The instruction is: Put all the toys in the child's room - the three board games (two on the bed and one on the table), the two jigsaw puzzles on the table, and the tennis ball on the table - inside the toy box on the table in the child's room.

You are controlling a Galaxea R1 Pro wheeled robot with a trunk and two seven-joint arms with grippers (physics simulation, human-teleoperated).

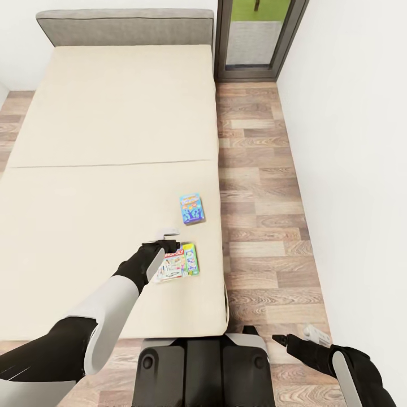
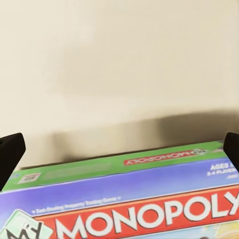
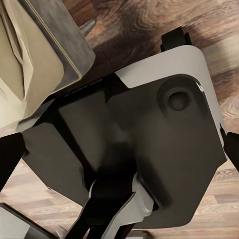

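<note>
Two board games lie on the bed (image 1: 102, 169) near its right edge. One is a light blue box (image 1: 192, 208) with an orange logo. The other is a Monopoly box (image 1: 180, 263), closer to me, with a green side. My left gripper (image 1: 168, 242) hangs just over the Monopoly box's far-left part and is open. In the left wrist view the Monopoly box (image 2: 129, 199) lies close under the spread fingertips (image 2: 10, 155), with beige mattress beyond. My right gripper (image 1: 285, 340) is open and holds nothing, low over the floor beside my base.
A wood-plank floor strip (image 1: 260, 192) runs between the bed and the white right wall. A grey-framed window (image 1: 260, 39) stands at the far end, next to the grey headboard (image 1: 124, 25). My dark base (image 3: 139, 139) sits against the bed's foot.
</note>
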